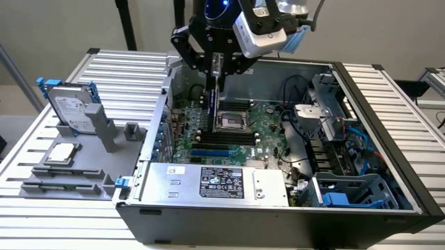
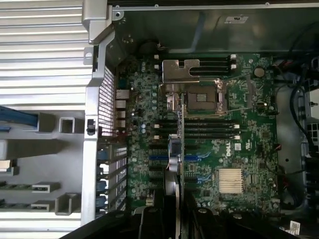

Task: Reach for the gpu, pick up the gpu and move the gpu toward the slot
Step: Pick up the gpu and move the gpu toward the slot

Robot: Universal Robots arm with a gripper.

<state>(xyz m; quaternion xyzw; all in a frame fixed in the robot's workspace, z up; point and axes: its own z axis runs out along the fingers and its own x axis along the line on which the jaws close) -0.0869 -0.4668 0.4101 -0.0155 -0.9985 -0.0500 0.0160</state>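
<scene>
Gripper [image 1: 217, 66] fingers pinch the gpu [image 1: 212, 96] tight, holding it up on its edge above the green board [image 1: 240, 138] inside the computer case [image 1: 278, 219].

Exterior view: elevated, oblique, set back from the open computer case [image 1: 361, 208], facing its interior and the grey fixture tray [image 1: 76, 156] beside it. Wrist view: close overhead, looking straight down. Both views share the motherboard [image 1: 230, 130] [image 2: 214, 149] and CPU socket [image 1: 231, 121] [image 2: 204, 97].
</scene>
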